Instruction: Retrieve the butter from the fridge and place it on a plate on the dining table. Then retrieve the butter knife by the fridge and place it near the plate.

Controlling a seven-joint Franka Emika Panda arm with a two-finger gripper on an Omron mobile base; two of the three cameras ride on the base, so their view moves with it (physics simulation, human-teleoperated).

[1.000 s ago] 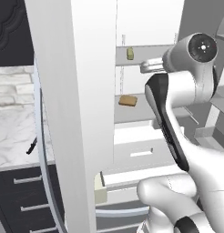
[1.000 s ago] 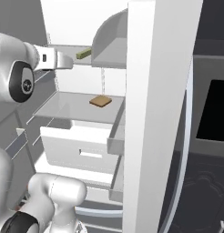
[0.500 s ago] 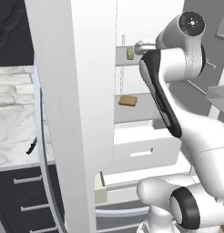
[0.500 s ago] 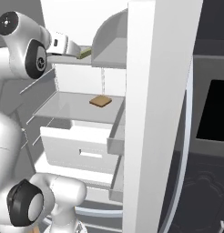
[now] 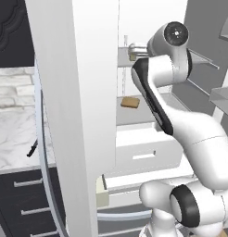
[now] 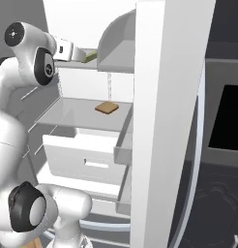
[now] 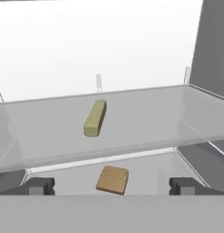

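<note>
White fridge interior takes up the upper middle of the left base view, with the open door standing tall through the centre left. Just right of that door, a brown slab lies on a grey shelf, above a white drawer. The arm rises from the lower right and bends toward the upper shelf at top centre. At far left a marble counter sits over dark drawers, and the butter knife lies near its front edge, close to the door's left side.

Seen from the right base view, the arm climbs the left edge and its hand reaches right at the upper left. The butter lies on the upper shelf just past the hand's end. The brown slab rests on the shelf below, centre left, over the white drawer. Another open door fills the centre right.

From the hand view, the gripper has its two dark fingertips spread wide at the bottom, holding nothing. The butter lies on the clear upper shelf, centre of frame, well apart from the tips. The brown slab shows through, lower down, between the tips.
</note>
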